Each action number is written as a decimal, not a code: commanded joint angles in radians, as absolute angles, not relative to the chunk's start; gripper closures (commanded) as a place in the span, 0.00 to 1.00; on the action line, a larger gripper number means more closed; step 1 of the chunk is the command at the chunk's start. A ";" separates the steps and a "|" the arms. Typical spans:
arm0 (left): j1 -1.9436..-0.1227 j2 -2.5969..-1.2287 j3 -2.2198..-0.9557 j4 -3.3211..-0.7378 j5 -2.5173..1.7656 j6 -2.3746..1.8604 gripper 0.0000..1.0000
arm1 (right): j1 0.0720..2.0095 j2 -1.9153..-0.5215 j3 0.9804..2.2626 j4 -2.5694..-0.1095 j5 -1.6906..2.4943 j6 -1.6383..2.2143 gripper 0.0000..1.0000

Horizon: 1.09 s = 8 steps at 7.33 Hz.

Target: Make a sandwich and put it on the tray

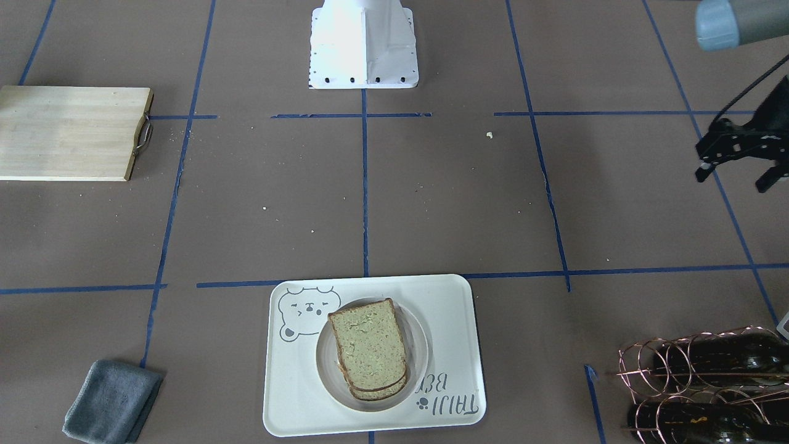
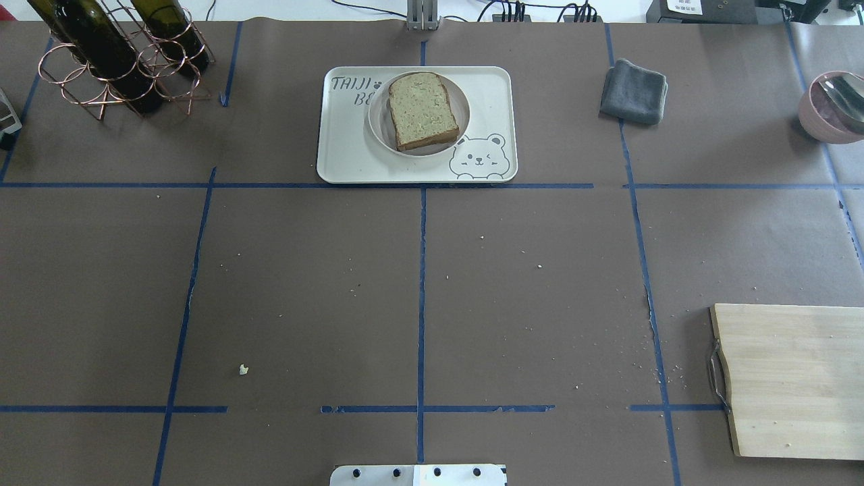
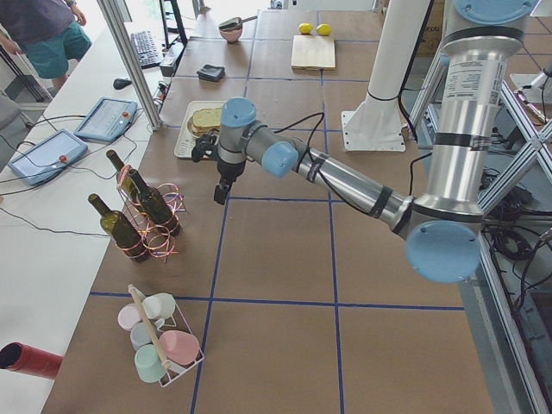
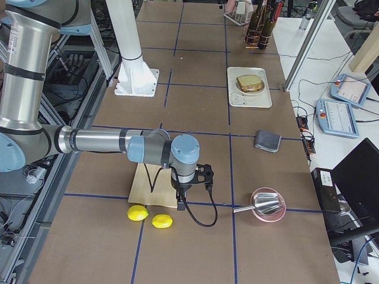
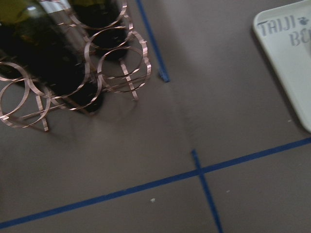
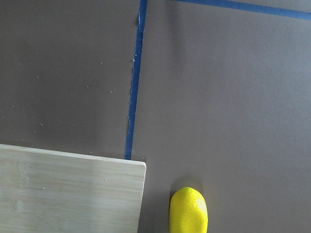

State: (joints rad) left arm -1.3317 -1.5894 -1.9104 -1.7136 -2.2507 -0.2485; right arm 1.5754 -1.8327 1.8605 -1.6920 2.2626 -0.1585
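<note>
The sandwich (image 1: 370,345) is two stacked slices of greenish-tan bread with dark crust. It lies on a small round white plate (image 1: 420,364) on the off-white bear tray (image 1: 450,308). No egg shows. The sandwich also shows in the overhead view (image 2: 422,111) at the table's far middle. My left gripper (image 1: 735,176) hangs open and empty above the table, well off to the tray's side and near the wine rack. My right gripper (image 4: 185,188) shows only in the exterior right view, over the cutting board's corner; it is open.
A copper wine rack (image 2: 115,61) with dark bottles stands far left. A grey cloth (image 2: 633,91) lies right of the tray. A wooden cutting board (image 2: 796,381) lies near right, with two lemons (image 4: 137,213) beside it. A pink bowl (image 2: 833,108) stands far right.
</note>
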 commanded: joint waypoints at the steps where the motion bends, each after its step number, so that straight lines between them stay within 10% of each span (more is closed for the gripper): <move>1: -1.468 -1.453 -1.850 -1.633 -2.276 -0.040 0.00 | 1.575 -1.832 1.861 -1.692 2.263 -0.161 0.00; 8: -1.555 -1.339 -1.862 -1.549 -2.290 -0.015 0.00 | 1.598 -1.836 1.867 -1.692 2.264 -0.161 0.00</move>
